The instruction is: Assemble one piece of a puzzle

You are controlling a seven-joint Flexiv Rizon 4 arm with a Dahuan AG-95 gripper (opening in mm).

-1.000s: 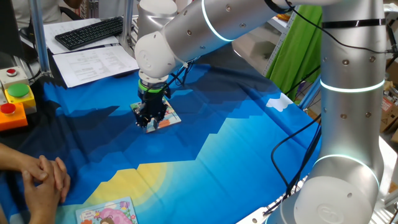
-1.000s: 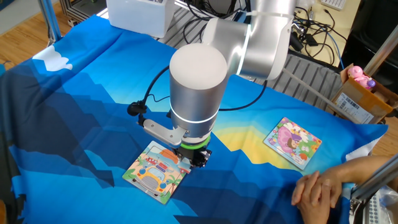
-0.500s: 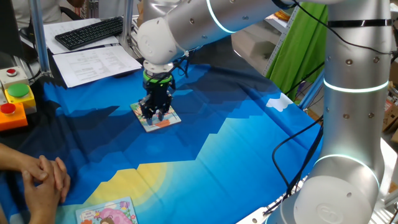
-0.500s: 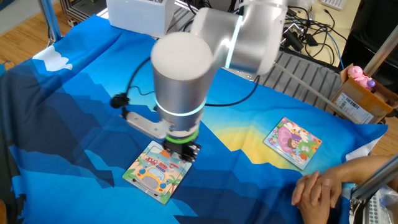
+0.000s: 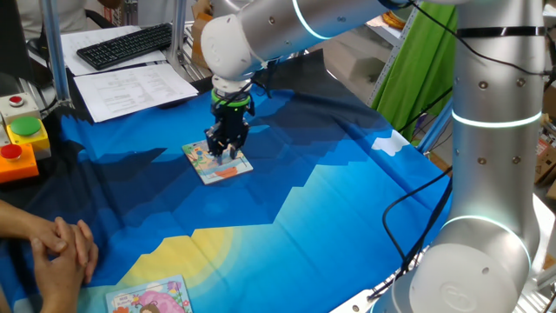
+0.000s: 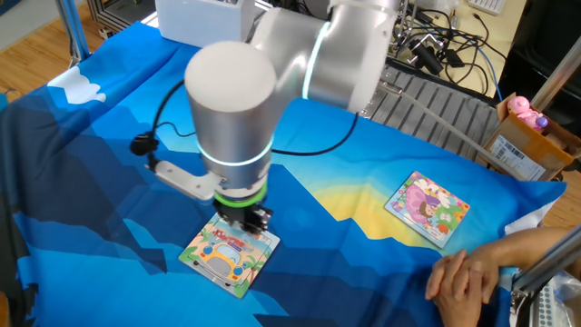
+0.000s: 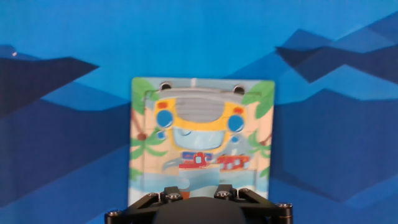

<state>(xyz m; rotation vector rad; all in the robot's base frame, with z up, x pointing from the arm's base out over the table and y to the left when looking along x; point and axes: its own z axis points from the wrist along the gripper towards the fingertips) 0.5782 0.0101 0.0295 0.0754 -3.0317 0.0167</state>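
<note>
The puzzle point(image 5: 217, 162) is a small square board with a yellow bus picture, lying flat on the blue cloth. It also shows in the other fixed view point(image 6: 227, 258) and fills the middle of the hand view point(image 7: 202, 134). My gripper point(image 5: 225, 153) hangs just above the puzzle's far edge, pointing down; it also shows in the other fixed view point(image 6: 253, 218). In the hand view my gripper point(image 7: 198, 191) sits over the board's lower edge. Its two fingers stand apart with a small puzzle piece between them.
A pinker picture board point(image 6: 427, 207) lies on the cloth near a person's clasped hands point(image 6: 467, 272); both also show in the first fixed view, board point(image 5: 148, 298) and hands point(image 5: 56, 252). A button box point(image 5: 22, 139), papers point(image 5: 135, 87) and a keyboard point(image 5: 126, 43) sit behind.
My gripper has risen off the puzzle and shifted across it towards its far edge. The puzzle has stayed in place.
</note>
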